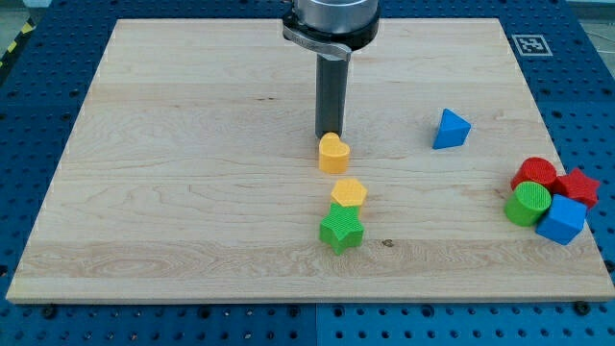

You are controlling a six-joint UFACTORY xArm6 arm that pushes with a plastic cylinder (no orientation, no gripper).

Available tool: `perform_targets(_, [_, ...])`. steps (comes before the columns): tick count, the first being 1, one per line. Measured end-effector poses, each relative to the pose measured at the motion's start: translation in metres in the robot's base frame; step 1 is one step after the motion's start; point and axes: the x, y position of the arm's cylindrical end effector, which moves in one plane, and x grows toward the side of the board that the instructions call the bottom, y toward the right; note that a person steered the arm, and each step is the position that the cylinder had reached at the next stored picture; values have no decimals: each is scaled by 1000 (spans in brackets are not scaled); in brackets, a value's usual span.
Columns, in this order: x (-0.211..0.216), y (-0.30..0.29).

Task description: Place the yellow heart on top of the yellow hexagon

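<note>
The yellow heart (333, 153) lies near the middle of the wooden board (192, 192). The yellow hexagon (349, 192) lies just below it and slightly right, with a small gap between them. My tip (328, 135) stands right at the heart's top edge, touching or nearly touching it. A green star (341, 229) sits right under the hexagon, touching it.
A blue triangle (450, 129) lies at the right. A cluster at the right edge holds a red cylinder (533, 174), a red star (578, 185), a green cylinder (528, 204) and a blue cube (561, 220).
</note>
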Motion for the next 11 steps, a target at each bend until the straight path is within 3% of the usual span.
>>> perform_targets(4, [5,-45])
perform_targets(11, [31,-7])
